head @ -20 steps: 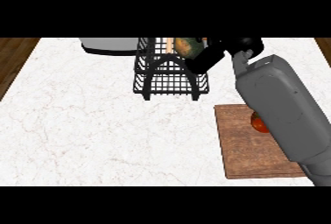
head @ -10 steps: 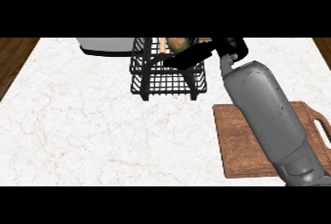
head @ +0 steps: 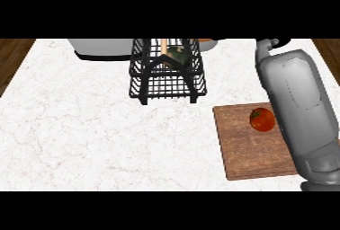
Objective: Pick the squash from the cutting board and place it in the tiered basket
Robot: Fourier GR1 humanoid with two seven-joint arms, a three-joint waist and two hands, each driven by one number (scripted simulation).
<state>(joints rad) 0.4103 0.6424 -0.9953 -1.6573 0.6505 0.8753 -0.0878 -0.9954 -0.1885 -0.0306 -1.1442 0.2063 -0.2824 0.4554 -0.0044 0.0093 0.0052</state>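
The green and tan squash [head: 176,53] lies inside the top tier of the black wire tiered basket [head: 166,85] at the back of the counter. Nothing is touching it. My right forearm [head: 292,103] reaches up the right side, over the right edge of the wooden cutting board [head: 246,152]. Only a small black part of my right hand [head: 274,43] shows at the counter's far edge, to the right of the basket and apart from it. My left hand shows nowhere.
A red tomato [head: 262,119] sits on the cutting board beside my forearm. A grey-white rounded vessel [head: 103,48] stands behind the basket to the left. The white marble counter [head: 79,134] stretches left and forward; wooden floor shows past both side edges.
My right hand has let go of the squash, which now lies in the basket's top tier. The arm has swung right, away from the basket, uncovering the tomato.
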